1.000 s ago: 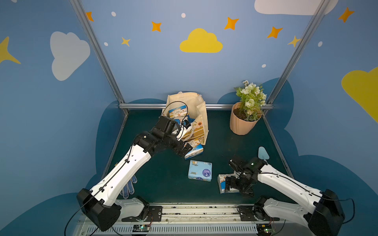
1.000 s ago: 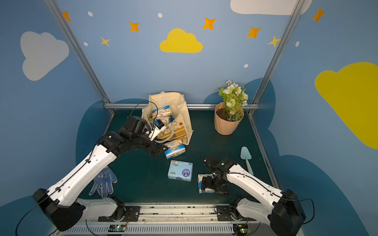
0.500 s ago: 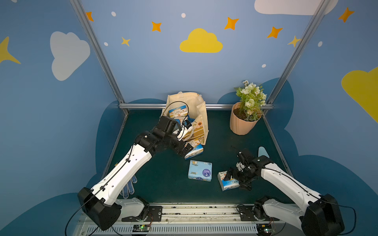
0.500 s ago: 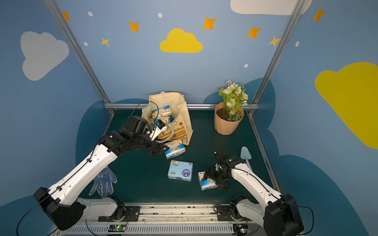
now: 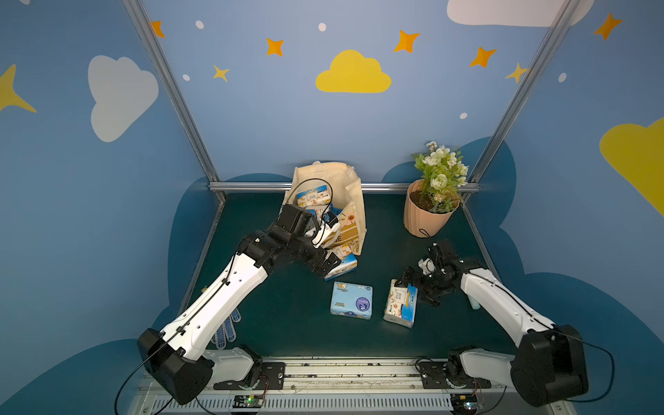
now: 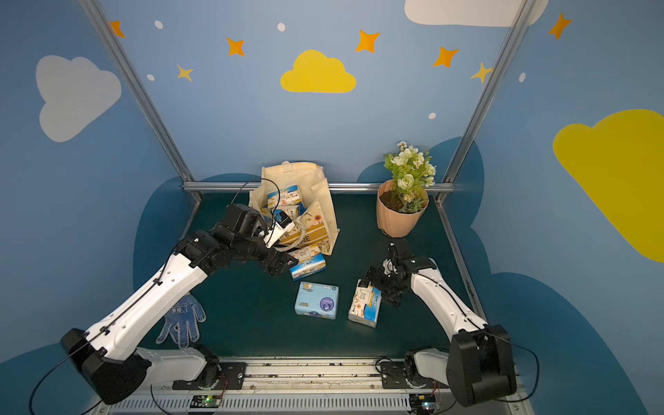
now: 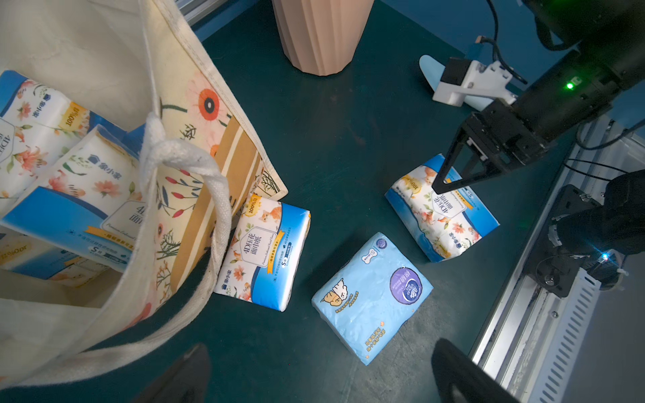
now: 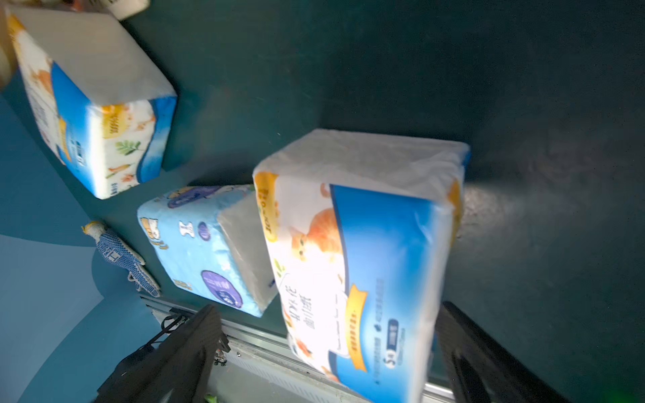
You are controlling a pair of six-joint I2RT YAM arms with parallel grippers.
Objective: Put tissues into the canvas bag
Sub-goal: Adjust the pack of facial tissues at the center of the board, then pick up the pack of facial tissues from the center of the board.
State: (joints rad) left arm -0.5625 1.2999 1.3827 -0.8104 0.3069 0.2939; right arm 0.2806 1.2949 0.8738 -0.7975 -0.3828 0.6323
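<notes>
The cream canvas bag [image 5: 323,174] stands open at the back, with several blue-and-white tissue packs [image 7: 87,188] inside. One more such pack [image 5: 341,267] leans on the bag's front. A pale blue pack [image 5: 351,300] lies flat mid-table. Beside it a blue-and-white pack [image 5: 400,303] lies flat. My right gripper [image 5: 413,287] is open and straddles that pack's far end, with a gap at one finger [image 8: 181,349]. My left gripper [image 5: 328,266] hovers open and empty in front of the bag, over the leaning pack.
A ribbed peach flowerpot [image 5: 427,215] with white flowers stands at the back right. A pale blue scoop [image 7: 429,66] lies behind my right arm. A blue dotted glove [image 6: 181,319] lies front left under my left arm. A metal rail [image 5: 341,366] runs along the front edge.
My right gripper has swung away from the front edge towards the pot. The blue-and-white pack under it has turned round. My left arm has barely moved.
</notes>
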